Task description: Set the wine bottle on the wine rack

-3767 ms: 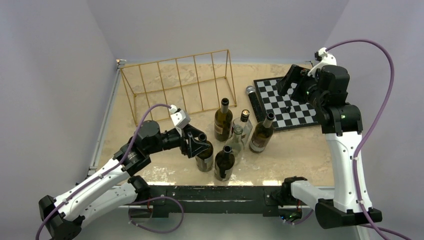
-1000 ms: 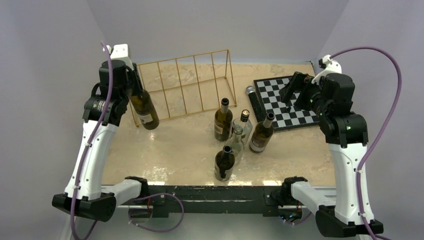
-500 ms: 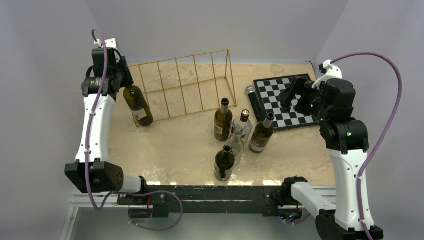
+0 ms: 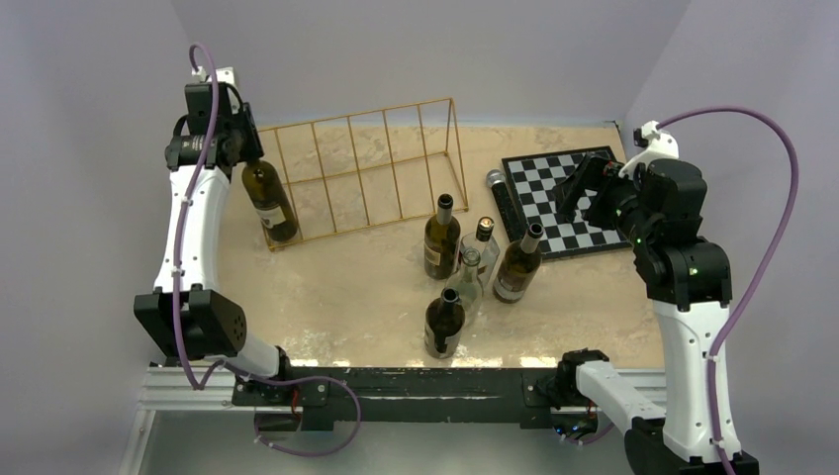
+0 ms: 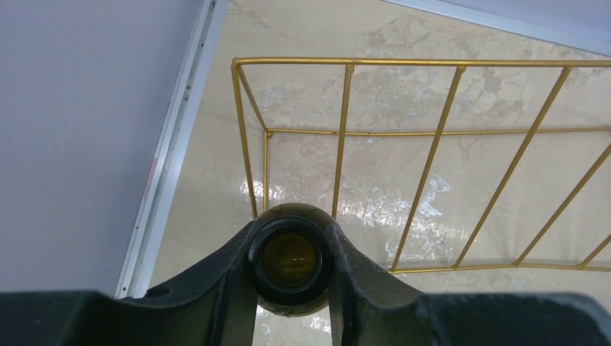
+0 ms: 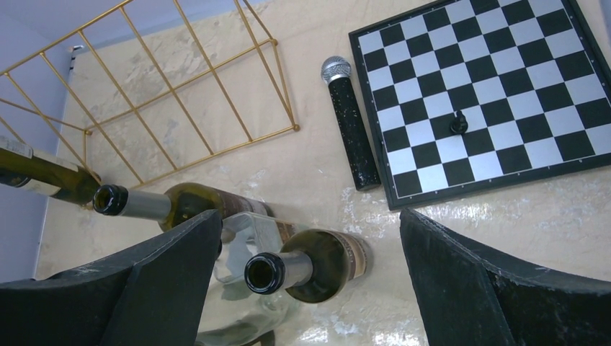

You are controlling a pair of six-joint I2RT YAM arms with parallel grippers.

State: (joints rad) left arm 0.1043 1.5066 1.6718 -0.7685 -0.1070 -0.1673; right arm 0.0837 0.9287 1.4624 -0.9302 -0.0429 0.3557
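Observation:
My left gripper is shut on the neck of a dark green wine bottle, which hangs upright at the left end of the gold wire wine rack. In the left wrist view the bottle's mouth sits between my fingers, and the rack's wires lie just beyond it. My right gripper is open and empty, raised over the chessboard. The held bottle's lower part shows in the right wrist view.
Several other bottles stand clustered in the table's middle, seen from above in the right wrist view. A black microphone lies left of the chessboard, which carries one dark chess piece. A metal rail edges the table's left side.
My left arm lifted the bottle from the cluster and carried it far left to the rack's end; over the last second it moved further back and stood the bottle straighter. The right arm shifted slightly.

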